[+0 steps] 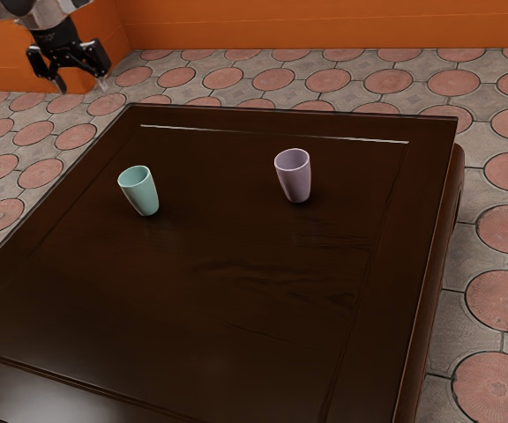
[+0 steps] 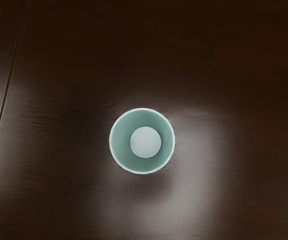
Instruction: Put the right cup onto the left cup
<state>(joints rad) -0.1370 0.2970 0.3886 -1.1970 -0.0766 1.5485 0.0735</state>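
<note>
Lavender cup [image 1: 296, 183]: upright on dark wooden table [image 1: 192, 308], toward the exterior view's right, mouth up. Teal cup [image 1: 143, 195]: also upright on the table, toward the exterior view's left, well apart from the lavender one. Outer walls of both: plain, single-coloured. Gripper [image 1: 83, 85]: open, fingertips apart, raised above table height, clear of both cups. Wrist view: teal cup seen from above, pale round base visible inside its rim. Floor [image 1: 386, 82]: grey tiles with reddish discs.

Arm [image 1: 26, 9], exterior view's upper left; fingers [image 1: 61, 85] apart, pointing down.
</note>
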